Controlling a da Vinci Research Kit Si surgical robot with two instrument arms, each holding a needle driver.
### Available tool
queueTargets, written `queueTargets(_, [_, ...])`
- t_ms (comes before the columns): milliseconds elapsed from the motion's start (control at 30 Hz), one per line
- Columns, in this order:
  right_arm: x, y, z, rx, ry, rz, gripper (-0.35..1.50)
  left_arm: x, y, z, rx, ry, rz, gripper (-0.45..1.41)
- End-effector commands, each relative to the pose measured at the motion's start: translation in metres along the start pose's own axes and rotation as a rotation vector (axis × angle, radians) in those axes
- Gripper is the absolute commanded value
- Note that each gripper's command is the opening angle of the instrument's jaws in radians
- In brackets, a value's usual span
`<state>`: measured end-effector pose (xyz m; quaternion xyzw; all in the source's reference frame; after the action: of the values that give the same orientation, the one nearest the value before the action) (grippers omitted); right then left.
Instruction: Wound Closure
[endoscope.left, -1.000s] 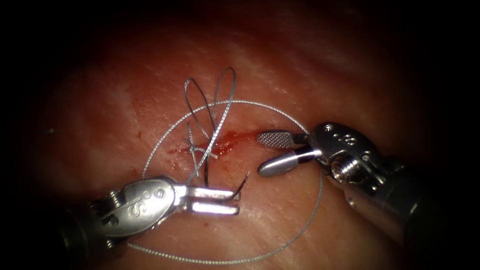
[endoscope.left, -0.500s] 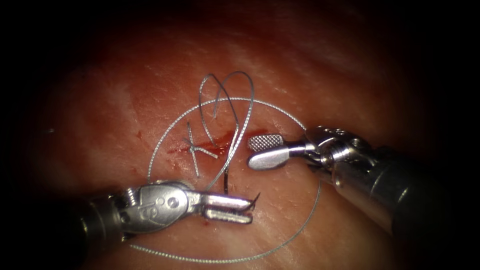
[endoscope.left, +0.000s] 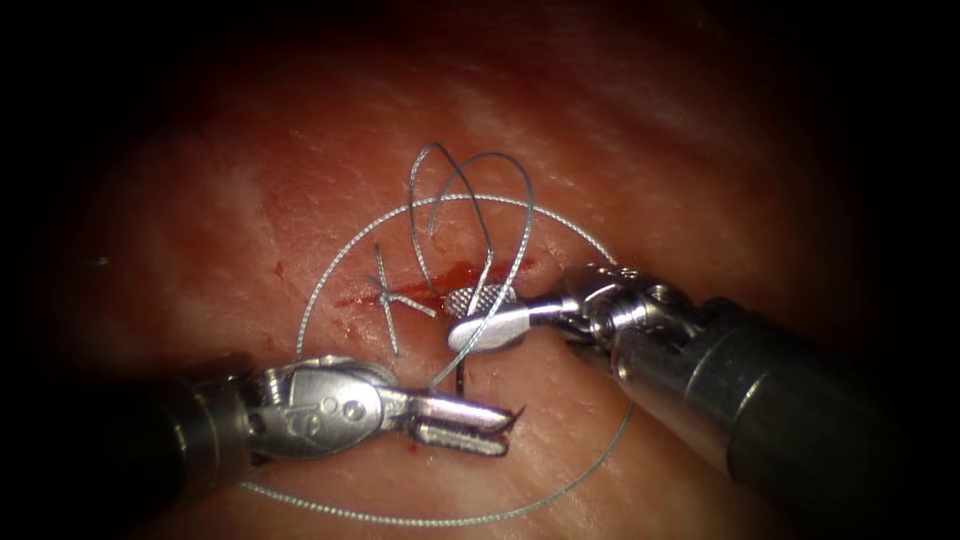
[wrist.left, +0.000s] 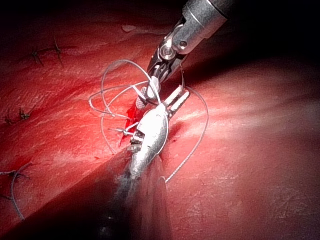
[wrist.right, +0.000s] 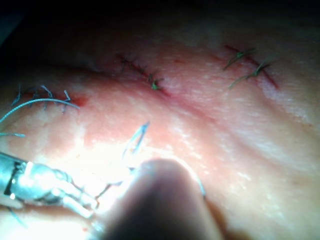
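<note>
Left tool (endoscope.left: 500, 428) at lower left of the frame, jaws clamped on the needle (endoscope.left: 512, 416) near its tip, needle free of the tissue (endoscope.left: 700, 180) – right tool (endoscope.left: 482, 318) at centre, jaws parted around a strand of thread (endoscope.left: 520, 245), holding nothing – red fluid (endoscope.left: 455, 272) along the cut.

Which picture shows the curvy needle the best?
The endoscope view. There the left tool grips the needle near its sharp tip, and the needle's other end is clear of the tissue below the cut. In the left wrist view the tool's own body covers it. In the right wrist view glare hides it.
</note>
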<state>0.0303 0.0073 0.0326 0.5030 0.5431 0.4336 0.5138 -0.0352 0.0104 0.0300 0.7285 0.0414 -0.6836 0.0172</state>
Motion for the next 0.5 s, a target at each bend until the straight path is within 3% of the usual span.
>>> queueTargets(33, [0.0004,0.0007,0.0009,0.001,0.000,-0.001,0.29,-0.0006,-0.0002,0.0005,0.000,0.002,0.000,-0.45])
queueTargets(100, [0.0004,0.0009,0.0010,0.008,-0.006,-0.002,0.12,-0.0006,-0.0001,0.0005,-0.001,0.003,0.006,-0.45])
queueTargets(200, [0.0002,0.0011,0.0012,0.033,-0.005,0.007,-0.35,-0.0006,-0.0001,0.0005,-0.004,0.002,0.006,-0.45])
queueTargets(367, [0.0003,0.0011,0.0011,0.078,-0.020,-0.034,-0.35,-0.0005,-0.0002,0.0005,0.001,-0.031,0.005,-0.45])
queueTargets(400, [0.0003,0.0012,0.0010,0.075,-0.018,-0.057,-0.35,-0.0004,-0.0002,0.0006,0.009,-0.050,-0.013,-0.35])
queueTargets(433, [0.0004,0.0012,0.0009,0.073,-0.015,-0.087,-0.35,-0.0003,-0.0003,0.0006,0.015,-0.065,-0.062,-0.01])
queueTargets(467, [0.0009,0.0014,0.0004,0.069,-0.008,-0.138,-0.35,-0.0001,-0.0005,0.0008,0.039,-0.119,-0.182,0.49])
queueTargets(500, [0.0009,0.0014,0.0004,0.069,-0.008,-0.138,-0.35,-0.0001,-0.0005,0.0008,0.039,-0.119,-0.182,0.49])
